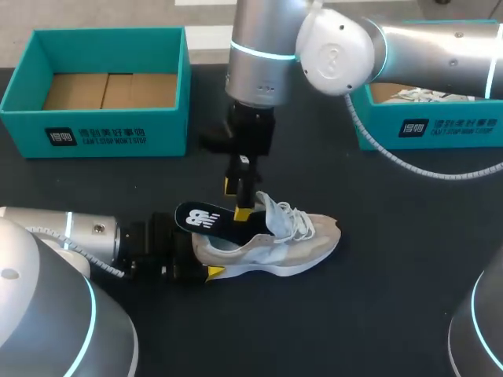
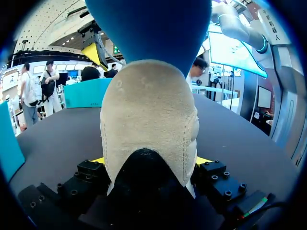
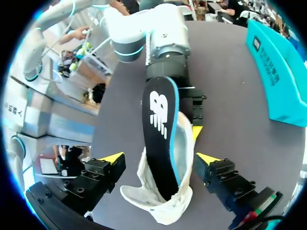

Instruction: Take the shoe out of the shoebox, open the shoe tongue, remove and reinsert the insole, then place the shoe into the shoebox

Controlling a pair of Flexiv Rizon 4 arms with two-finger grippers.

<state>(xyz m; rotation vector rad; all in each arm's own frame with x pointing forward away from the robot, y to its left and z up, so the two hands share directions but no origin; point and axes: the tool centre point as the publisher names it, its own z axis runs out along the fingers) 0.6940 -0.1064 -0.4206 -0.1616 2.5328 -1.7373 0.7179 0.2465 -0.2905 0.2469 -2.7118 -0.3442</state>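
A beige and white shoe [image 1: 275, 245] stands upright on the dark table, toe to the right. A black insole [image 1: 206, 217] with a white logo and blue edge sticks halfway out of its opening. My left gripper [image 1: 203, 253] is shut on the heel; in the left wrist view its yellow tips press both sides of the heel [image 2: 148, 120] under the insole's blue underside [image 2: 153, 24]. My right gripper [image 1: 236, 199] hangs over the shoe's opening. In the right wrist view it [image 3: 159, 158] stands open, and the insole [image 3: 160, 124] rises between the fingers without touching them.
A teal shoebox [image 1: 94, 129] with a cardboard bottom stands at the back left. A second teal box [image 1: 440, 126] with white contents sits at the back right. A grey cable [image 1: 409, 161] loops from my right arm over the table.
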